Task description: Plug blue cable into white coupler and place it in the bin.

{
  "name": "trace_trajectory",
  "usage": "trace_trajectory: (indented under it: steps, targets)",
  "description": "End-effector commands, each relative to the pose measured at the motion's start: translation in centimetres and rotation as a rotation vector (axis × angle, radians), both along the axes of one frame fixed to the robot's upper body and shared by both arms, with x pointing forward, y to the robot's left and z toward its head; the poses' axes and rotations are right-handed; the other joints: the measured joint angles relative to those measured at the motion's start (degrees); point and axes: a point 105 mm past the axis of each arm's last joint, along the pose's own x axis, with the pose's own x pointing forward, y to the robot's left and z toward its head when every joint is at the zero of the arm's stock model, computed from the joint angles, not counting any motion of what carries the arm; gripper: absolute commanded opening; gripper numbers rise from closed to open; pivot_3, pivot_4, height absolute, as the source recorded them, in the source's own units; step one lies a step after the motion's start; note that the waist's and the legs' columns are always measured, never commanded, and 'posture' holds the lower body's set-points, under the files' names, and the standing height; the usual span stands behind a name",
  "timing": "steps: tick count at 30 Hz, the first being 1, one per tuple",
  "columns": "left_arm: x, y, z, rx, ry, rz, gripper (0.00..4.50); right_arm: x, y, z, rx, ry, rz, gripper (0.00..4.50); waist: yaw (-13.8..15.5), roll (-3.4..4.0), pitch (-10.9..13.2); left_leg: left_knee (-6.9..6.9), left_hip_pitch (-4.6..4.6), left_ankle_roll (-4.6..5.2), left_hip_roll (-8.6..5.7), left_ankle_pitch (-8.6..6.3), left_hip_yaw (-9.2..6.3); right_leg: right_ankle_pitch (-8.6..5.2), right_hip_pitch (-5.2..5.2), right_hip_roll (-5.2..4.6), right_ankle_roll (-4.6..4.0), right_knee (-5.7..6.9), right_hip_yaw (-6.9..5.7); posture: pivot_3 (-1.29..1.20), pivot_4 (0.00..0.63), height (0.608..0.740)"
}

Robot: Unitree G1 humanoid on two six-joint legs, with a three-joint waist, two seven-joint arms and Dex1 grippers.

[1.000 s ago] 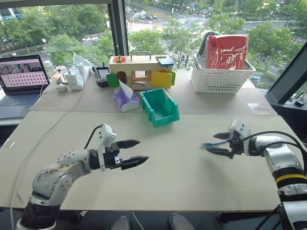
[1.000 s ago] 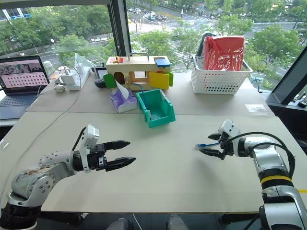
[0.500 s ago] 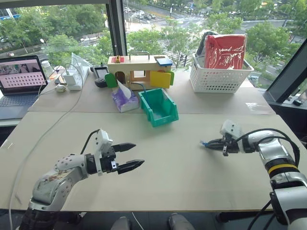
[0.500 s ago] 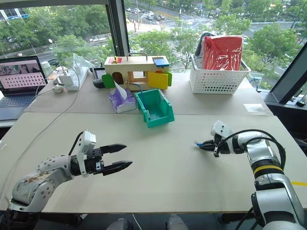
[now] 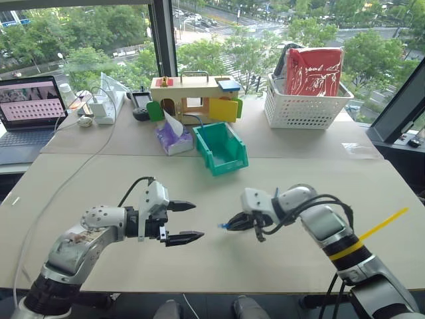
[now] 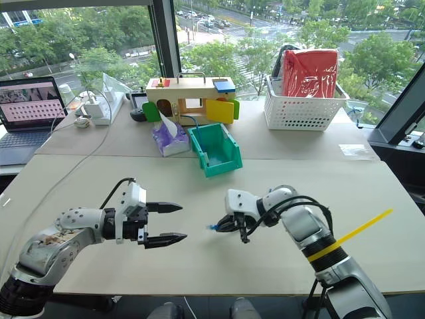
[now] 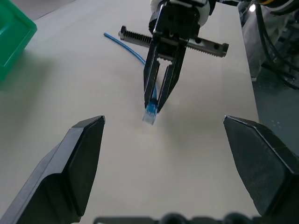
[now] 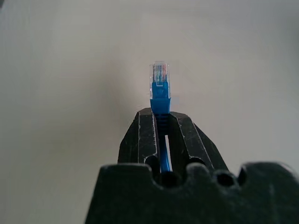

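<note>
Blue cable (image 8: 160,93) | plug points toward left end effector (image 5: 183,220)

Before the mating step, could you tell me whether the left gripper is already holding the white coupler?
No, the left gripper stands wide open with nothing between its fingers.

Head eyes: looked forward and down over my desk (image 5: 279,173), sharing it.
Wrist views: looked close along my fingers (image 7: 74,163).

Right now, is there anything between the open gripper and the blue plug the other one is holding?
No. In the left wrist view, only bare table lies between the left gripper and the blue cable plug.
</note>
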Motion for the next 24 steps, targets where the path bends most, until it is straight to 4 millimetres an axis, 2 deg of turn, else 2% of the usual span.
trace_trajectory:
  steps: [1, 6, 10, 13, 16, 17, 21, 24]
  targets:
    - [-0.5, -0.6, -0.2, 0.099, -0.077, -0.089, 4.36, -0.2, 1.3, 0.8, 0.014, -0.026, 0.033, 1.29, 0.0, 0.00, 0.0, 0.00, 0.00, 0.00, 0.00, 0.00, 0.00, 0.00, 0.00, 0.00, 0.00, 0.01, 0.00, 0.00, 0.150, 0.731]
    - [-0.2, -0.5, -1.2, 0.187, -0.122, -0.127, 4.36, -0.6, 1.1, 1.2, 0.032, 0.030, 0.009, 3.02, 0.2, 0.00, 0.0, 0.00, 0.00, 0.00, 0.00, 0.00, 0.00, -0.01, 0.00, 0.00, -0.03, 0.01, 0.00, 0.00, 0.150, 0.731]
    - [0.1, -1.3, -1.6, 0.188, -0.127, -0.157, 4.36, 0.0, 0.1, 3.7, 0.107, 0.012, -0.069, 4.41, 0.7, 0.00, 0.0, 0.00, -0.01, 0.00, 0.00, 0.00, 0.01, -0.02, -0.02, 0.00, -0.03, 0.01, -0.01, 0.00, 0.150, 0.731]
    - [0.7, -2.4, -1.6, 0.163, -0.129, -0.160, 4.36, 0.2, -1.5, 6.1, 0.152, -0.034, -0.129, 4.48, 1.0, 0.00, 0.0, 0.01, -0.10, 0.00, 0.00, 0.00, -0.01, -0.02, -0.05, 0.00, -0.02, 0.00, -0.03, 0.00, 0.150, 0.731]
    - [2.1, -3.9, -1.4, 0.072, -0.160, -0.105, 4.36, -1.1, -3.4, 7.7, 0.162, 0.030, -0.172, 4.48, 1.6, 0.01, 0.0, 0.07, -0.20, 0.01, -0.02, 0.00, -0.07, -0.02, -0.06, -0.02, -0.01, -0.04, -0.08, 0.00, 0.150, 0.731]
    - [2.2, -4.2, -1.9, 0.075, -0.156, -0.108, 4.36, -1.4, -4.0, 8.2, 0.169, 0.039, -0.198, 4.48, 1.8, 0.00, 0.0, 0.08, -0.20, 0.01, -0.02, 0.00, -0.07, -0.03, -0.05, -0.03, 0.00, -0.03, -0.09, 0.00, 0.150, 0.731]
    - [1.8, -5.0, -2.8, 0.066, -0.120, -0.146, 4.36, -2.5, -5.3, 9.3, 0.172, 0.033, -0.269, 4.48, 1.5, 0.00, 0.0, 0.07, -0.23, 0.03, 0.00, -0.02, -0.19, -0.04, -0.08, 0.00, -0.05, -0.01, -0.18, 0.00, 0.150, 0.731]
    - [1.5, -5.3, -3.7, 0.101, -0.134, -0.187, 4.36, -3.3, -6.0, 9.3, 0.165, 0.023, -0.307, 4.48, 1.4, 0.00, 0.0, 0.08, -0.24, 0.03, -0.02, -0.02, -0.26, -0.05, -0.06, 0.00, -0.05, 0.00, -0.23, 0.00, 0.150, 0.731]
